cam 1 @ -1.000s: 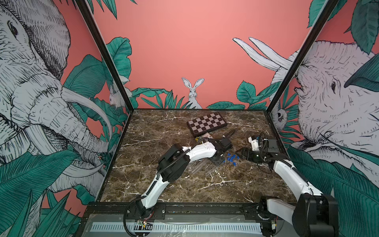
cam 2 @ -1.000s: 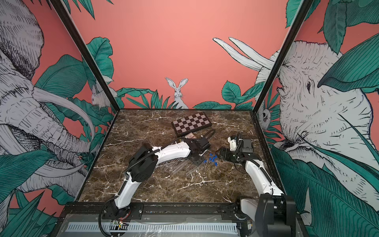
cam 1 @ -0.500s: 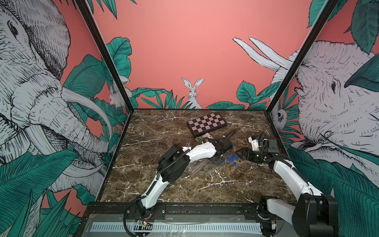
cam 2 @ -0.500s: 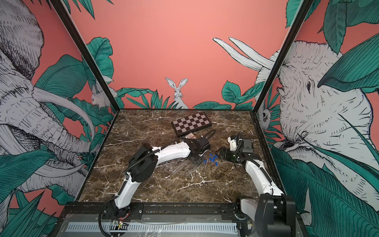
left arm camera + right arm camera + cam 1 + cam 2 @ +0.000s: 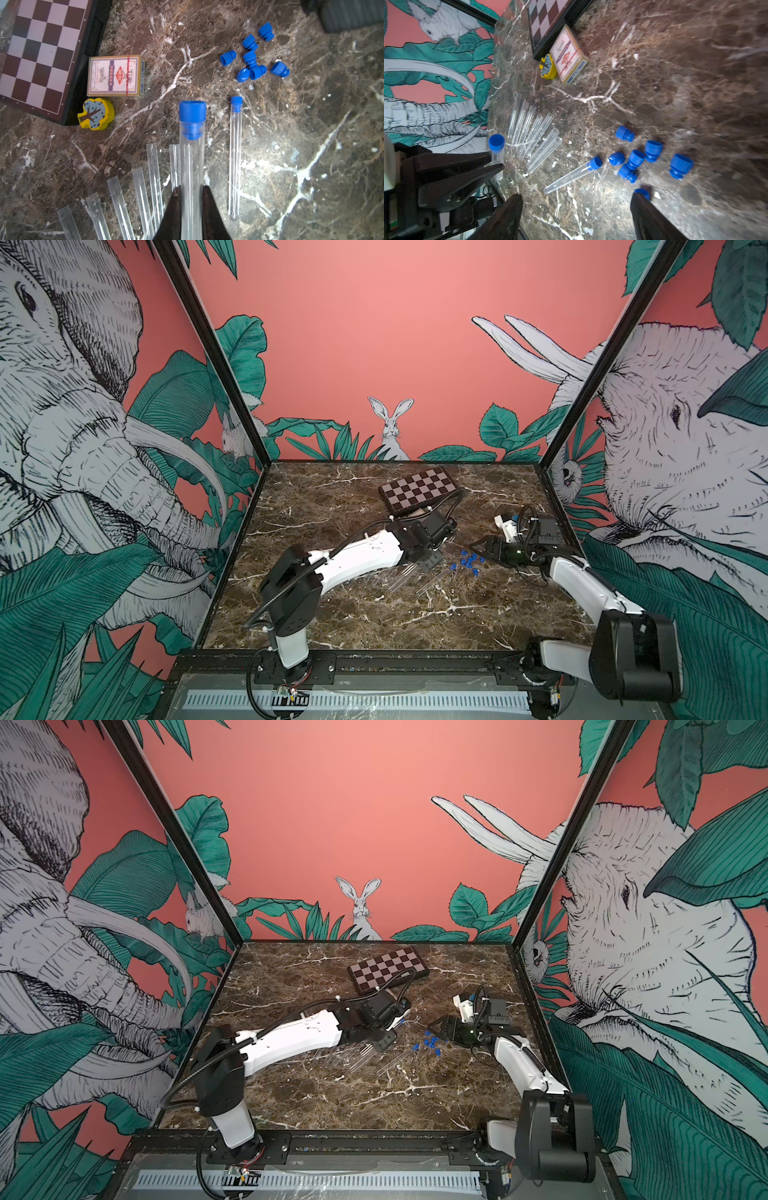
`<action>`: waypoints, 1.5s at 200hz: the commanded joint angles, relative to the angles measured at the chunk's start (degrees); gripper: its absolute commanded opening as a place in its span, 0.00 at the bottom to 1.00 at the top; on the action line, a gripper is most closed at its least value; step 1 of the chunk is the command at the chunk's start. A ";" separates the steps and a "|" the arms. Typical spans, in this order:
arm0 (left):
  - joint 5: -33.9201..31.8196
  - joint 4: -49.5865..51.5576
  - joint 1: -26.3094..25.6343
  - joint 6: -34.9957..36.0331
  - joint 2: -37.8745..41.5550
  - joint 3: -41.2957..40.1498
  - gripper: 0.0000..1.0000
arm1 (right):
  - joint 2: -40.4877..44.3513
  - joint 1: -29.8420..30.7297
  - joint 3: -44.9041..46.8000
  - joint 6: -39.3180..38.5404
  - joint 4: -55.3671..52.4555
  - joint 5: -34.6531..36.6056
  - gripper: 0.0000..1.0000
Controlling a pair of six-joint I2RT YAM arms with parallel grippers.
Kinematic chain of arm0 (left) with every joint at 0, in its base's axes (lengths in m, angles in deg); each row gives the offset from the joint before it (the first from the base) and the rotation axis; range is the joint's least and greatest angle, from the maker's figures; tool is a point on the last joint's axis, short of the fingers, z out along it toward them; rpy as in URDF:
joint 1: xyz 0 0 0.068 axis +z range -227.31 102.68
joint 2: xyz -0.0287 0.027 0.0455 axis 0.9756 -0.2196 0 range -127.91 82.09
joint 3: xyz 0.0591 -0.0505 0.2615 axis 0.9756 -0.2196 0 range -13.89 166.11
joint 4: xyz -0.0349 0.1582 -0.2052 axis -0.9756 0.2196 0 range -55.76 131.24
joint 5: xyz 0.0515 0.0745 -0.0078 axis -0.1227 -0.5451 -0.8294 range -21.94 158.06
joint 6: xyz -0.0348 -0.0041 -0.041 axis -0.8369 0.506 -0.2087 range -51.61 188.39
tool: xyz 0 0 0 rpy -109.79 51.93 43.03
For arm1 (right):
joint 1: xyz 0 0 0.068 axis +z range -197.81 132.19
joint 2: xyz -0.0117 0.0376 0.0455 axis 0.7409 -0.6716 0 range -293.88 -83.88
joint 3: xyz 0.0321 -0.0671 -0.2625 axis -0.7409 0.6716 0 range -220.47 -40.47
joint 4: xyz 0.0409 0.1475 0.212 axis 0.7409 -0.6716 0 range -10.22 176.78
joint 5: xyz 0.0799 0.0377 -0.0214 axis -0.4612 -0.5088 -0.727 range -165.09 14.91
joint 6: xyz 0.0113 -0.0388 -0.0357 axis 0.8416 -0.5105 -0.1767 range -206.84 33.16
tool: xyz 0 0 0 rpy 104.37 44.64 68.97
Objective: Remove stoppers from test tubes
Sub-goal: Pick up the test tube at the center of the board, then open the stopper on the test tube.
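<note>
The left wrist view shows the left tool (image 5: 191, 188) clamped tight on a clear tube (image 5: 191, 162) with its blue stopper (image 5: 192, 111) in place; a second stoppered tube (image 5: 234, 158) lies just beside it on the counter (image 5: 311, 145), between a fan of open tubes (image 5: 153, 166) and seven loose stoppers (image 5: 252, 57). Only the wrist views show the card box (image 5: 115, 75) and yellow block (image 5: 96, 113) touching the chessboard (image 5: 41, 52); in both top views the left arm (image 5: 357, 560) covers them. The right wrist view shows the right tool (image 5: 576, 198) spread wide, gripping nothing, near the loose stoppers.
</note>
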State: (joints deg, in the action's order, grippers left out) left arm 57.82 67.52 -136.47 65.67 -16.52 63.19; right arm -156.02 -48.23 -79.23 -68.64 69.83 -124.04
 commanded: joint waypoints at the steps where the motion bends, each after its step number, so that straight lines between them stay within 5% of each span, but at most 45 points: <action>1: -0.57 -3.22 -0.60 1.75 5.25 -5.54 0.10 | -0.83 2.71 -1.86 2.18 4.51 -6.32 0.80; 94: 0.48 -4.55 -0.91 1.39 9.82 -10.56 0.11 | -7.90 13.79 -5.52 8.61 13.59 -6.88 0.69; 300: 0.21 -4.71 -1.93 2.04 7.47 -8.13 0.10 | -13.04 19.45 -2.63 14.91 24.86 -10.28 0.46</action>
State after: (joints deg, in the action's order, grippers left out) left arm 58.15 63.01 -138.02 67.02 -9.02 53.40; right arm -168.28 -29.42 -82.68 -54.44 91.82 -132.94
